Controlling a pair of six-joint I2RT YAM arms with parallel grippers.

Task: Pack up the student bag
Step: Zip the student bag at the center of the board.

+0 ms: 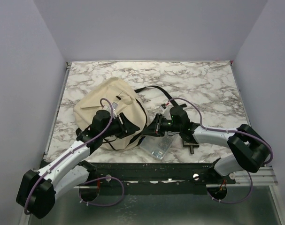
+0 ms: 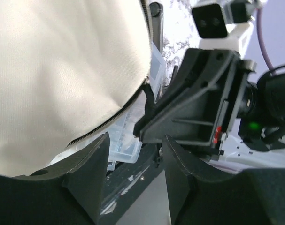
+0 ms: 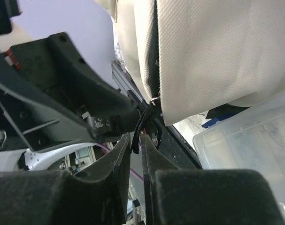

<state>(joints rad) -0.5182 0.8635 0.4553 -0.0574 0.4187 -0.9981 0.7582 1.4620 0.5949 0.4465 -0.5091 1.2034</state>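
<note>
The student bag (image 1: 104, 110) lies left of centre on the marble table (image 1: 203, 84). The left gripper (image 2: 135, 145) stands open, holding nothing, just beneath the bag's zipped edge. The right gripper (image 3: 136, 140) (fingers almost together) has the bag's black zip tab (image 3: 143, 116) between its tips; whether it pinches the tab I cannot tell.

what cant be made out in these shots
- Top view: the left arm covers the near side of the large cream fabric backpack, hiding any opening.
- Right wrist view: whether the right gripper pinches the thin black cord; dark on dark, too close.
- Contents of the clear plastic case: small from above, blurred in wrist views.
- Small dark metal piece: too small in the top view.
</note>
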